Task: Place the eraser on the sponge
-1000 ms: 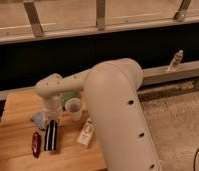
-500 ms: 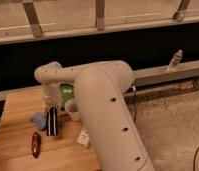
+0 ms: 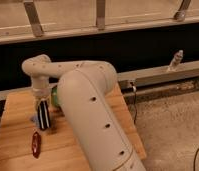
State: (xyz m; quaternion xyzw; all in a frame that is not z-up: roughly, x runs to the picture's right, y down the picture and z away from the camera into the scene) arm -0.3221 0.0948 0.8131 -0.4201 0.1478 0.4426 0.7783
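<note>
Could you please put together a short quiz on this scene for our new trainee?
1. True or false: the end effector is down at the eraser on the wooden table.
2. Which lies nearer the camera than the eraser? A banana; B dark red oblong object; C mug.
3. Fill in: in the picture, the sponge peeks out at the eraser's ____ edge.
Key: 1 false; 2 B; 3 left.

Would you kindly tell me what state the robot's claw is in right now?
Claw: closed on the eraser, holding it on end right beside the sponge.
</note>
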